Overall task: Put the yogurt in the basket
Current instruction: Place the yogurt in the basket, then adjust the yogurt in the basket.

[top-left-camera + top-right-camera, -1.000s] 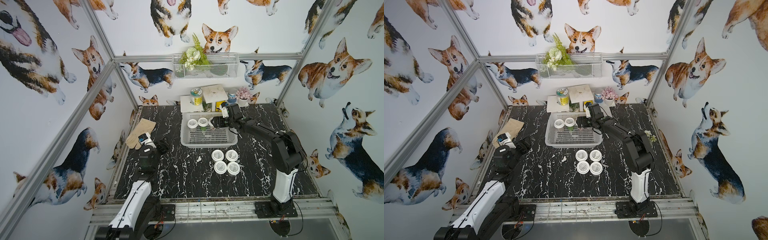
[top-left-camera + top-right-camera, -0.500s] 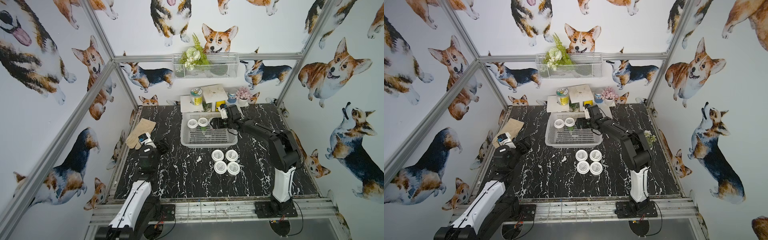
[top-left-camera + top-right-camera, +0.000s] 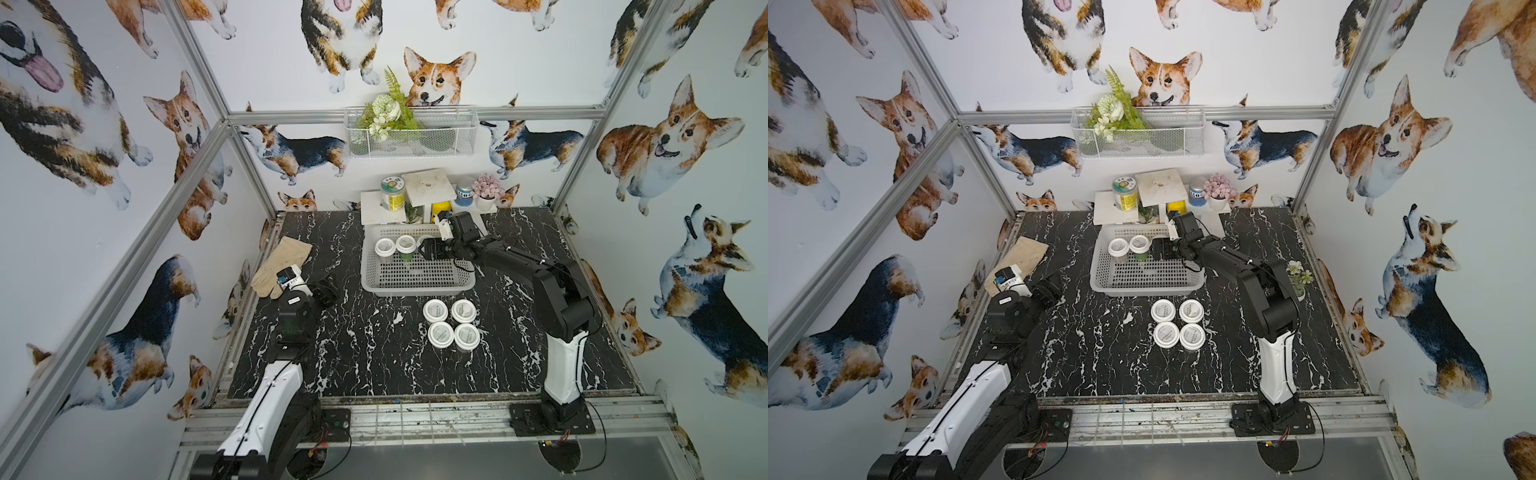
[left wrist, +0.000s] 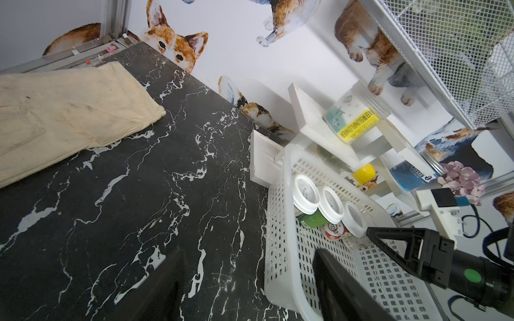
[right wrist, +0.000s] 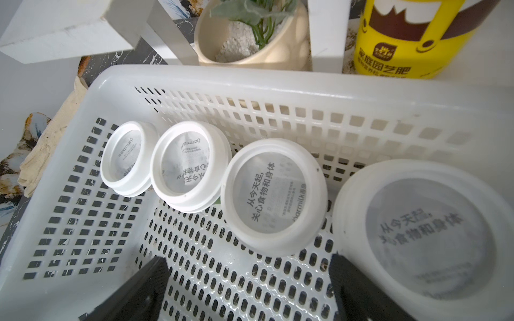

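Four yogurt cups (image 3: 435, 309) with white lids stand in a square on the black marble table, in front of the white lattice basket (image 3: 415, 286). In the right wrist view, four more cups (image 5: 274, 194) line the basket's far wall. My right gripper (image 5: 247, 266) hangs open over the basket floor beside them, with nothing between its fingers. In both top views it (image 3: 1156, 249) hides part of that row; two cups (image 3: 1118, 247) show. My left gripper (image 3: 326, 291) rests open and empty at the table's left, its fingers (image 4: 333, 278) pointing toward the basket.
A beige glove (image 3: 282, 266) lies at the far left. White shelves behind the basket carry a green-yellow labelled jar (image 3: 392, 193), a yellow bottle (image 5: 411, 36) and a potted plant (image 5: 250, 41). A wire basket (image 3: 411, 133) hangs on the back wall. A small flower pot (image 3: 1298, 274) stands at the right.
My right gripper has moved a little lower inside the basket, staying open. The left arm has not moved.
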